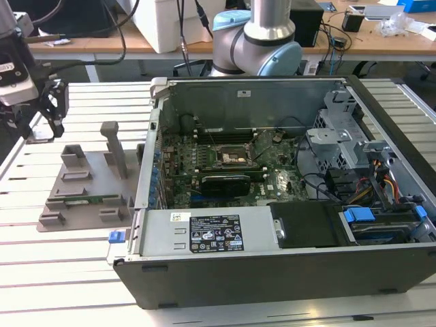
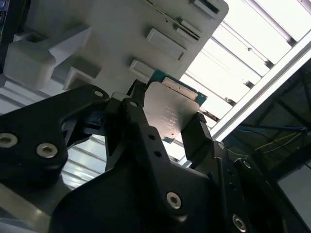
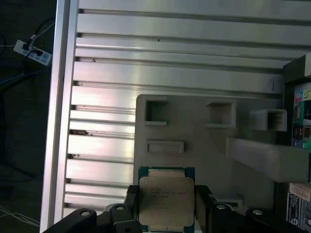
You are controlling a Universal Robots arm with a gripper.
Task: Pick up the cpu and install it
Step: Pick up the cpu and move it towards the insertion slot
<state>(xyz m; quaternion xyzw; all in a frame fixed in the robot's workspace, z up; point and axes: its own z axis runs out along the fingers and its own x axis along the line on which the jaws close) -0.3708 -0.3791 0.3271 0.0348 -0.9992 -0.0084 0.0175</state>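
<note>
Gripper (image 1: 53, 112) clamped on opposite edges of the cpu (image 3: 166, 201), whose silver lid carries faint unreadable print, held above the grey parts tray (image 1: 85, 180) at the exterior view's left, well apart from the open computer case (image 1: 272, 279) with its white printed label (image 1: 214, 233).

I can make out no wording for certain. Faint lines of print cross the metal top of the cpu (image 3: 165, 199). A black-and-white label (image 1: 214, 233) sits on the grey cover (image 1: 157, 235) at the near side of the computer case (image 1: 272, 279), and a small white sticker (image 1: 243, 94) on its far wall. Both are illegible.
</note>
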